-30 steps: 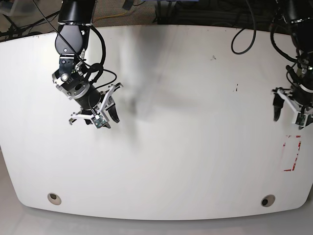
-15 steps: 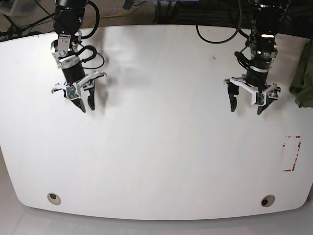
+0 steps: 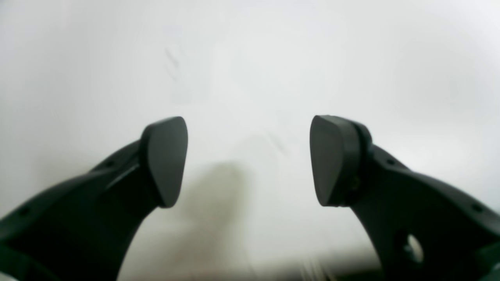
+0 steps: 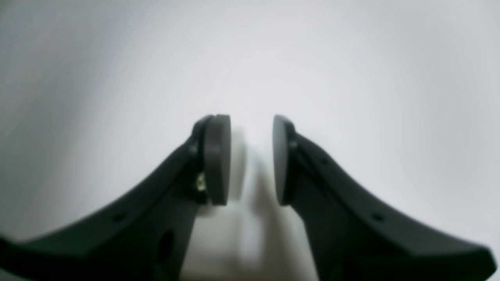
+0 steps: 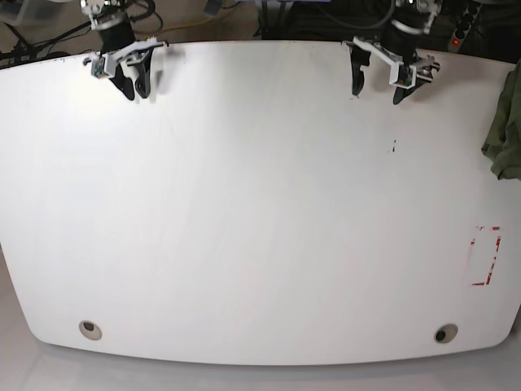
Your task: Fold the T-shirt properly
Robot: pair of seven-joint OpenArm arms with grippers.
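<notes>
The olive-green T-shirt [image 5: 505, 129] hangs bunched at the table's far right edge, only partly in the base view. My left gripper [image 5: 377, 91] is raised at the back edge, right of centre and well to the left of the shirt. In the left wrist view the left gripper [image 3: 248, 160] is open wide over the bare white table [image 3: 250, 58]. My right gripper [image 5: 136, 92] is up at the back left corner. The right wrist view shows the right gripper [image 4: 252, 160] open by a narrow gap, with nothing between the pads.
A red tape rectangle [image 5: 486, 255] marks the table near its right edge. Two round holes [image 5: 90, 329] [image 5: 444, 334] sit near the front corners. Cables lie behind the table's back edge.
Both arms have pulled back from mid-table to the far edge. The left gripper's fingers have drawn in a little. The shirt edge at the right came into view.
</notes>
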